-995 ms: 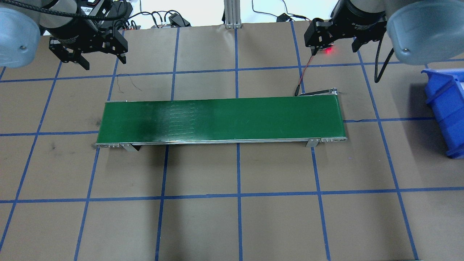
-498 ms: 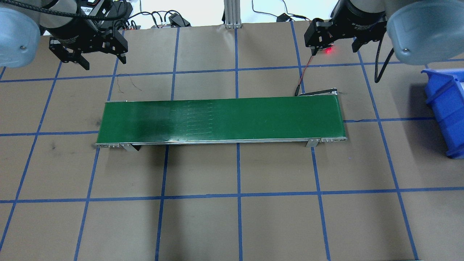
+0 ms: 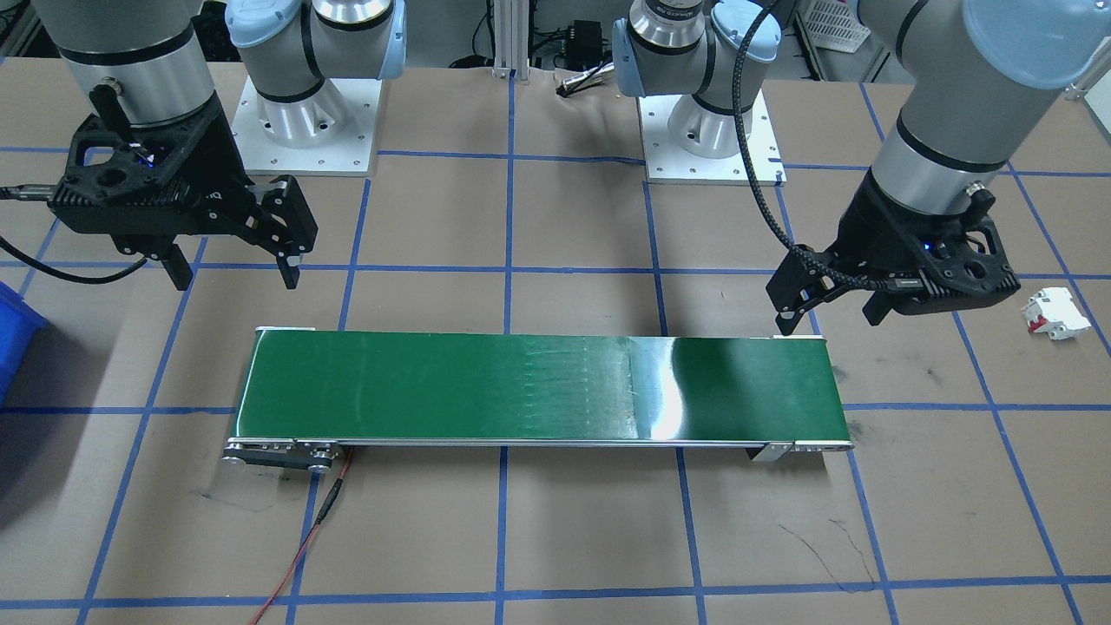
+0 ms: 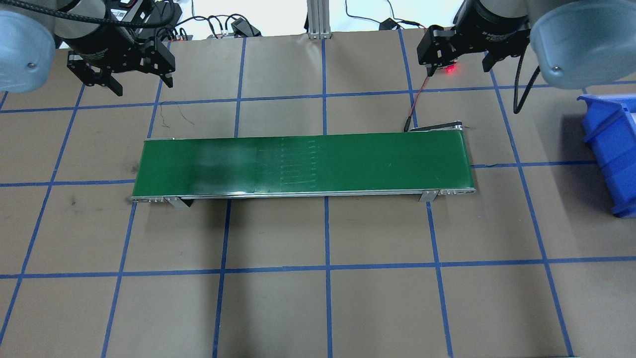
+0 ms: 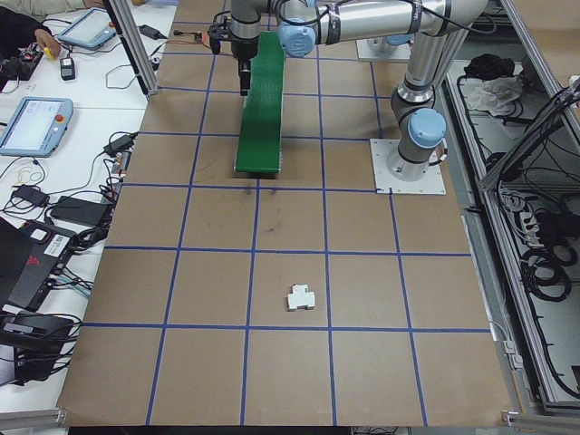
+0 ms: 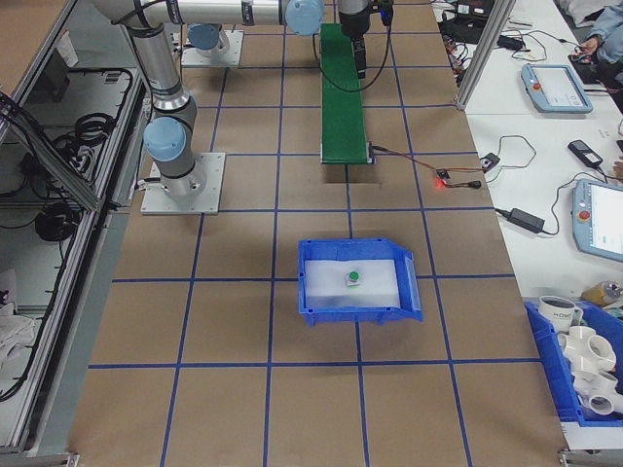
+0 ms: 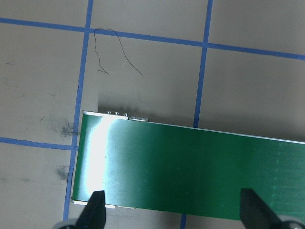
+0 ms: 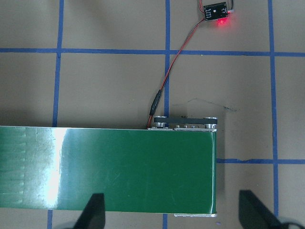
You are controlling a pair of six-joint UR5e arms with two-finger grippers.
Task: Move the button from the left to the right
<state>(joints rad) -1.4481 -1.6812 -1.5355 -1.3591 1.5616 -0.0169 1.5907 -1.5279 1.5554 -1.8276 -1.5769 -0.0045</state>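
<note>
Button (image 6: 354,278) sits in the blue bin (image 6: 316,309) off the belt's right end, so I judge the transfer done. Left gripper (image 3: 829,317) and right gripper (image 3: 233,269) both hang wide open, empty, over the belt (image 4: 303,164) ends. Next: nothing but parking.

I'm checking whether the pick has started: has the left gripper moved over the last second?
No. In the overhead view the left gripper hangs open at the same blue tape crossing, beyond the conveyor belt's left end.

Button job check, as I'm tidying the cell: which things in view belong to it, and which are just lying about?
Belongs:
button, lying in the blue bin
conveyor belt
board with red light, wired to the belt
left gripper, open
right gripper, open

Lying about:
white breaker block
</note>
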